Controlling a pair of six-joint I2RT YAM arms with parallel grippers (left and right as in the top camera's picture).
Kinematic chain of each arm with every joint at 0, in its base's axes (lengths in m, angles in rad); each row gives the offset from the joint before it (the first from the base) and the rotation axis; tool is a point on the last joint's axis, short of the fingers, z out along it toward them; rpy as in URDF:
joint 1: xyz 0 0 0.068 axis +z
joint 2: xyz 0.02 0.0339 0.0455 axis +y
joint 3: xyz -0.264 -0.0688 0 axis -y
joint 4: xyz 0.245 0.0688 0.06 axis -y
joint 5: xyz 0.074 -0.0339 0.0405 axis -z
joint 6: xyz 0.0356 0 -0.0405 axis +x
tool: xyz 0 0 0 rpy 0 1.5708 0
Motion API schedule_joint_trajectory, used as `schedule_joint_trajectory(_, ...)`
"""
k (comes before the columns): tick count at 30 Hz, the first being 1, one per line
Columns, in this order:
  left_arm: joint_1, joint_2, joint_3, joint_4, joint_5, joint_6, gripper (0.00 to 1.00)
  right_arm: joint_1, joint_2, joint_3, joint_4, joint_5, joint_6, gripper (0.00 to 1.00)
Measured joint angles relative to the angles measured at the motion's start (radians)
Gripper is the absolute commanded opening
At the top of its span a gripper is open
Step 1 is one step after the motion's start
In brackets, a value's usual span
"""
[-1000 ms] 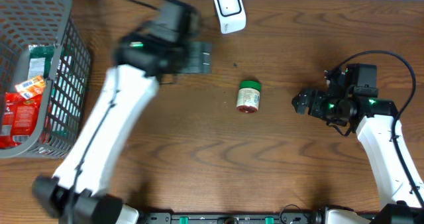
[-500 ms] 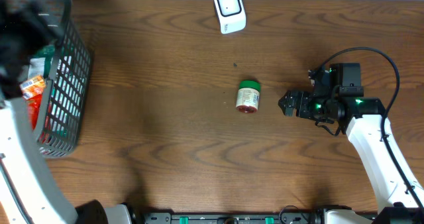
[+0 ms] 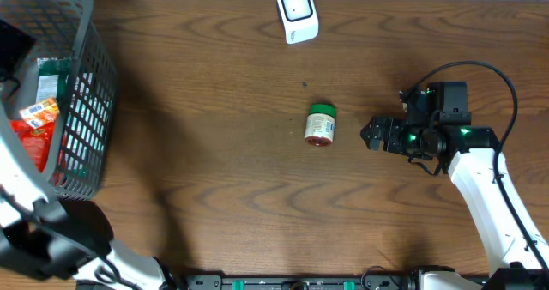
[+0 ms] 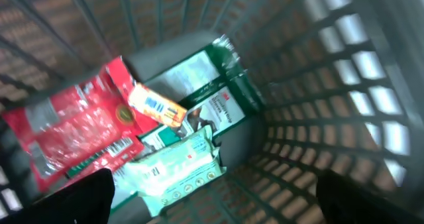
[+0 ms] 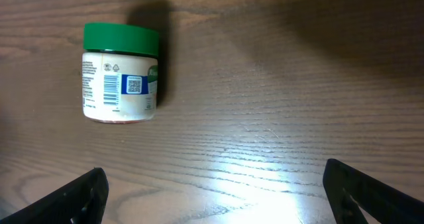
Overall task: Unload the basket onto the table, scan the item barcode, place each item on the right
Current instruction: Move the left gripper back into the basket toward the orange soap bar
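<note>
A small white jar with a green lid point(image 3: 322, 124) lies on its side mid-table. Its barcode faces up in the right wrist view, jar point(image 5: 119, 75). My right gripper point(image 3: 375, 135) hovers just right of it, open and empty, right gripper point(image 5: 218, 191). The white scanner point(image 3: 297, 14) stands at the table's back edge. My left gripper point(image 4: 212, 197) hangs open over the inside of the grey basket point(image 4: 331, 85). Below it lie a red packet point(image 4: 73, 131), a small orange pack point(image 4: 156, 106), a green box point(image 4: 212, 91) and a mint-green wipes pack point(image 4: 175, 168).
The plastic basket point(image 3: 90, 110) stands at the table's left end with several packets inside. The left arm's white link point(image 3: 17, 166) crosses its front side. A black cable point(image 3: 480, 67) loops over the right arm.
The left arm has swung from the back middle of the table to the left, over the basket, and its jaws widened slightly. The right gripper shifted left towards the jar, then held.
</note>
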Motion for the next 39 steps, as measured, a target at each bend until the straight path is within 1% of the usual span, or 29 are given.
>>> schedule_joint_trajectory(5, 0.0, 0.114, 0.0, 0.006, -0.024, -0.158, 0.97, 0.0, 0.0, 0.0, 0.0, 0.0, 0.0, 0.99)
schedule_joint_trajectory(7, 0.0, 0.152, 0.0, 0.022, -0.028, -0.201, 0.97, 0.0, 0.0, 0.0, 0.001, 0.0, 0.0, 0.99)
schedule_joint_trajectory(10, 0.0, 0.195, 0.0, 0.056, -0.035, -0.239, 0.76, 0.0, 0.0, 0.0, 0.0, 0.0, 0.0, 0.99)
schedule_joint_trajectory(11, 0.0, 0.208, 0.0, 0.065, -0.035, -0.25, 0.71, 0.0, 0.0, 0.0, 0.0, 0.0, 0.0, 0.99)
schedule_joint_trajectory(12, 0.0, 0.22, 0.0, 0.071, -0.038, -0.251, 0.7, 0.0, 0.0, 0.0, 0.001, 0.0, 0.0, 0.99)
schedule_joint_trajectory(14, 0.0, 0.231, 0.0, 0.074, -0.039, -0.261, 0.63, 0.0, 0.0, 0.0, 0.001, 0.0, 0.0, 0.99)
schedule_joint_trajectory(15, 0.0, 0.235, 0.0, 0.074, -0.04, -0.261, 0.61, 0.0, 0.0, 0.0, 0.0, 0.0, 0.0, 0.99)
schedule_joint_trajectory(18, 0.0, 0.239, 0.0, 0.069, -0.044, -0.294, 0.62, 0.0, 0.0, 0.0, 0.0, 0.0, 0.0, 0.99)
schedule_joint_trajectory(19, 0.0, 0.239, 0.0, 0.063, -0.051, -0.314, 0.65, 0.0, 0.0, 0.0, 0.0, 0.0, 0.0, 0.99)
schedule_joint_trajectory(20, 0.0, 0.239, -0.003, 0.056, -0.063, -0.336, 0.66, 0.0, 0.0, 0.0, 0.0, 0.0, 0.0, 0.99)
schedule_joint_trajectory(24, 0.0, 0.239, -0.043, 0.047, -0.116, -0.443, 0.67, 0.0, 0.0, 0.0, 0.0, 0.0, 0.0, 0.99)
schedule_joint_trajectory(25, 0.0, 0.239, -0.056, 0.046, -0.126, -0.466, 0.69, 0.0, 0.0, 0.0, 0.0, 0.0, 0.0, 0.99)
schedule_joint_trajectory(28, 0.0, 0.24, -0.085, 0.063, -0.156, -0.519, 0.7, 0.0, 0.0, 0.0, 0.0, 0.0, 0.0, 0.99)
schedule_joint_trajectory(32, 0.0, 0.24, -0.119, 0.114, -0.177, -0.551, 0.7, 0.0, 0.0, 0.0, 0.0, 0.0, 0.0, 0.99)
schedule_joint_trajectory(39, 0.0, 0.241, -0.183, 0.197, -0.186, -0.574, 0.7, 0.0, 0.0, 0.0, 0.0, 0.0, 0.0, 0.99)
